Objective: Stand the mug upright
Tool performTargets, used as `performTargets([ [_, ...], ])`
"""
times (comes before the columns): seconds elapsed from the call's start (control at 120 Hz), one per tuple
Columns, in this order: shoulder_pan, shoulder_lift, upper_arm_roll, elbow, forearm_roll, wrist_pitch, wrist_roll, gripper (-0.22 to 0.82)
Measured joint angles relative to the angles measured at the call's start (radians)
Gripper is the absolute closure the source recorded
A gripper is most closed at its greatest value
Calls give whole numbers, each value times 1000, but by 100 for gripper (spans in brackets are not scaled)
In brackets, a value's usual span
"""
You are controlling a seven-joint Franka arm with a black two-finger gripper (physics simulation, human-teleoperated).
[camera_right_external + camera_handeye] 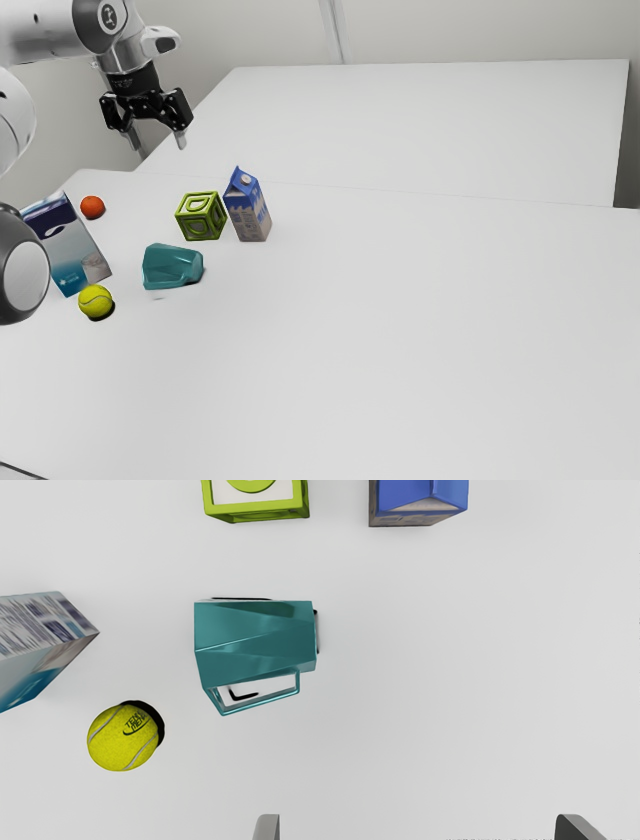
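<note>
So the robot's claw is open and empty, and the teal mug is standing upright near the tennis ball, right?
Not quite: the teal mug is lying on its side, not standing upright, as the wrist view shows. The rest is right: it is near the tennis ball, and the gripper is open and empty.

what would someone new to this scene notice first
The teal mug lying on its side on the white table stands out first. Next come the yellow tennis ball near it and the green block beside the blue carton. The open end effector hangs in the exterior view's upper left.
</note>
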Motion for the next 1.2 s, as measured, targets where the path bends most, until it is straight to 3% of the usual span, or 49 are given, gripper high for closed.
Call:
performTargets([
  [0.35, -2, 3, -11, -4, -23, -5, 38, 0],
  [0.592, 119, 15, -10, -51, -103, -35, 97, 0],
  [0.733, 133, 35, -11, -80, -155, -25, 152, 0],
  [0.933, 142, 91, -9, -158, -260, 73, 258, 0],
  [1.2, 146, 69, -5, -349, -309, 287, 402, 0],
])
